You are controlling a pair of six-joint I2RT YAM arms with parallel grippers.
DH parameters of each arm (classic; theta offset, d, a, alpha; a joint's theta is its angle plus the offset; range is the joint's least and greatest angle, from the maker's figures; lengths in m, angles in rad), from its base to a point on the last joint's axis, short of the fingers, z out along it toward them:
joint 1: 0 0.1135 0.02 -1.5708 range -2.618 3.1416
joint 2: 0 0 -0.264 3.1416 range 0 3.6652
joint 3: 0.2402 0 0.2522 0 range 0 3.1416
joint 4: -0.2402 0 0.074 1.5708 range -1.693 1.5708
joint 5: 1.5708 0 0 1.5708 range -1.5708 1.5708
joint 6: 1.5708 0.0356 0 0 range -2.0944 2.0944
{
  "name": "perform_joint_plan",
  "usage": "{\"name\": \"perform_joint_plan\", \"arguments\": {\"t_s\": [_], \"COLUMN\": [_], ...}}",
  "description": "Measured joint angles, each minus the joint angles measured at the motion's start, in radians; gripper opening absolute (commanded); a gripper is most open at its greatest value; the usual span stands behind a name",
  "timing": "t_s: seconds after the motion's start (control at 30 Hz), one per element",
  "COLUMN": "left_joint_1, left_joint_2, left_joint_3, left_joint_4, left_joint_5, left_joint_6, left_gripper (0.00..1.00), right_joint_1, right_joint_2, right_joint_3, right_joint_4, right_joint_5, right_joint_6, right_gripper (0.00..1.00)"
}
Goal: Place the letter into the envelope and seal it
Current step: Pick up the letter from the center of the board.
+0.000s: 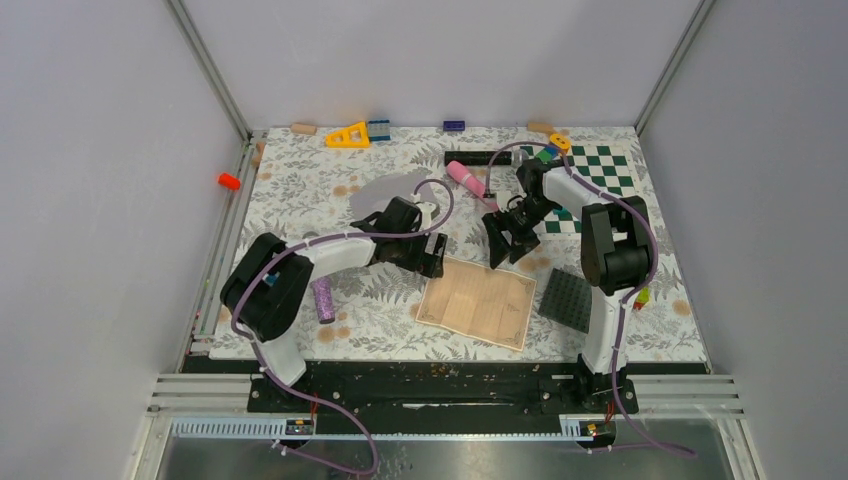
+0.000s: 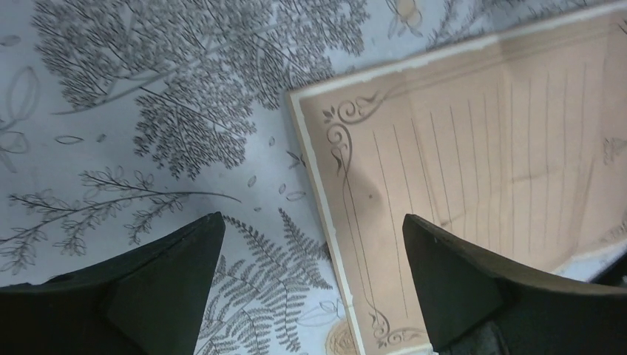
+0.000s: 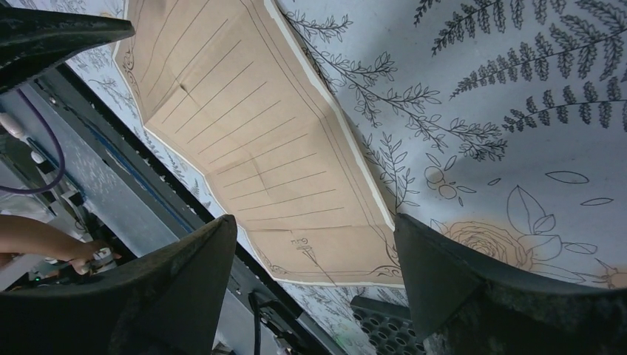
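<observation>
Near the far edge of the letter (image 1: 478, 302), left gripper (image 1: 433, 258) and right gripper (image 1: 511, 253) hover spread wide.

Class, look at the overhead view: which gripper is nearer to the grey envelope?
Left. The left gripper sits just right of the envelope, toward the table's near edge; the right gripper is farther right, beyond the pink cylinder.

Soft, even light from above fills the top view, bright and flat, with only short, faint shadows beside the letter (image 1: 478, 302). In the wrist views the letter is sharp in the right one and blurred in the left, while the dark fingers (image 2: 148, 296) in front of it are underexposed, slightly blurred silhouettes.
</observation>
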Motion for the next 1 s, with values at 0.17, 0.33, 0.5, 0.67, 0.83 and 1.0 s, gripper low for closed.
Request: {"name": "perform_joint_plan", "arguments": {"t_s": [0.17, 0.33, 0.5, 0.67, 0.83, 1.0], "left_joint_1": [-0.043, -0.074, -0.092, -0.098, -0.099, -0.099], "left_joint_2": [0.033, 0.092, 0.130, 0.155, 0.177, 0.188], "left_joint_3": [0.045, 0.122, 0.172, 0.205, 0.235, 0.254], "left_joint_4": [-0.018, -0.066, -0.103, -0.138, -0.164, -0.187], "left_joint_5": [-0.156, -0.278, -0.353, -0.401, -0.430, -0.433], "left_joint_6": [-0.045, -0.068, -0.072, -0.075, -0.079, -0.091], "left_gripper": [0.94, 0.93, 0.93, 0.93, 0.92, 0.92], "right_joint_1": [0.000, 0.000, 0.000, 0.000, 0.000, 0.000], "right_joint_2": [0.000, 0.000, 0.000, 0.000, 0.000, 0.000], "right_joint_3": [-0.030, -0.052, -0.060, -0.060, -0.065, -0.086], "right_joint_4": [0.016, 0.050, 0.088, 0.091, 0.079, 0.042], "right_joint_5": [-0.006, 0.009, 0.031, 0.033, 0.029, 0.010], "right_joint_6": [0.043, 0.102, 0.147, 0.164, 0.163, 0.148], "right_gripper": [0.90, 0.93, 0.94, 0.94, 0.93, 0.92]}}
